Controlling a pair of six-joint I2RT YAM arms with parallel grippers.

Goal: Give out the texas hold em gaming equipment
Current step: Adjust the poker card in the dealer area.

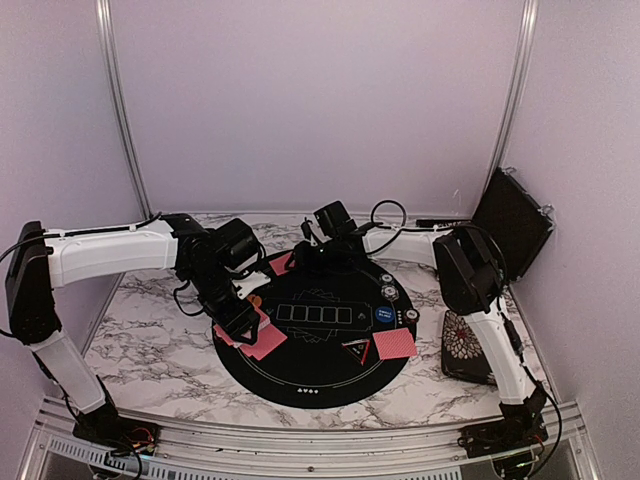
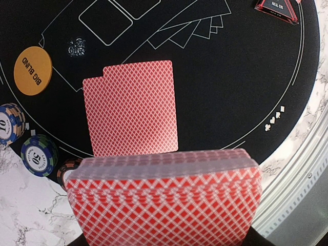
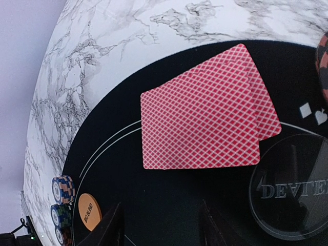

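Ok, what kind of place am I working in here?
Probably a lab test cell set up for poker: plain lilac walls with aluminium frame posts, a marble-look tabletop, a round poker mat and a card deck.

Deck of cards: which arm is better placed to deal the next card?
Left, likely. The left gripper holds the deck low over the mat. The right gripper is open, empty, above two dealt cards at the far edge.
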